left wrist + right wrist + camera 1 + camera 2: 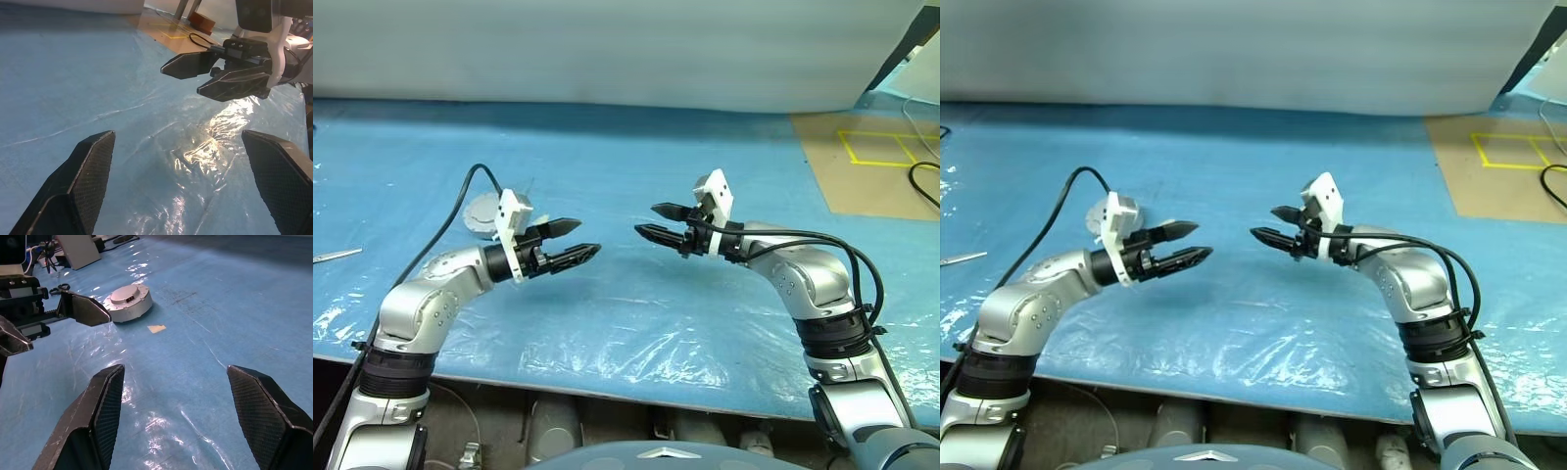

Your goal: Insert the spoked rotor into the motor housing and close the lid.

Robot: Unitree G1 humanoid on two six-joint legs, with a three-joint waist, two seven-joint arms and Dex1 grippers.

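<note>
Both tools, left [576, 240] and right [651, 220], hang spread and empty; left arm half hides the closed motor housing [128, 302].

Matt silver-grey metal motor housing [128, 302] with its smooth lid shut, blue tabletop [636, 176] under glossy, wrinkled clear plastic film [205, 147], black finely textured fingers [102, 416], brushed silver arm shells, matt brown cardboard sheet [871, 162]

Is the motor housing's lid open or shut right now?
Shut: the motor housing sits as one closed grey puck, its lid flat on top, no windings showing.
</note>
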